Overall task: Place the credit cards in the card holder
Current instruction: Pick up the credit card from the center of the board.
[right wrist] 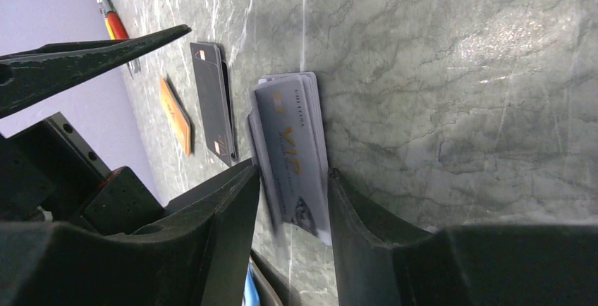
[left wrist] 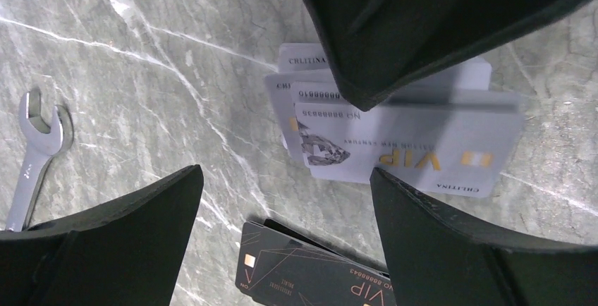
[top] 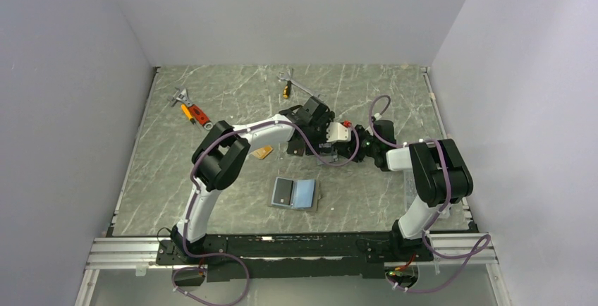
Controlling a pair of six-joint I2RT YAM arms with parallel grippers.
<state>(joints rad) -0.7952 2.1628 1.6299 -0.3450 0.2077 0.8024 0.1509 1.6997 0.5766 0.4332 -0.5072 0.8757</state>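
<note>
The right fingers (right wrist: 367, 249) straddle the near end of a fanned stack of silver-grey cards (right wrist: 293, 151) lying flat on the tabletop (right wrist: 458, 108), with one finger close at each long edge. Whether they actually press the stack cannot be told. The left fingers (left wrist: 113, 249) hang spread wide above, holding nothing, with black cards (left wrist: 310, 278) below the gap. An orange card (right wrist: 175, 114) lies beside the black ones. The card holder (top: 296, 193) lies open nearer the arm bases, well apart from both sets of fingers; its contents are unclear.
</note>
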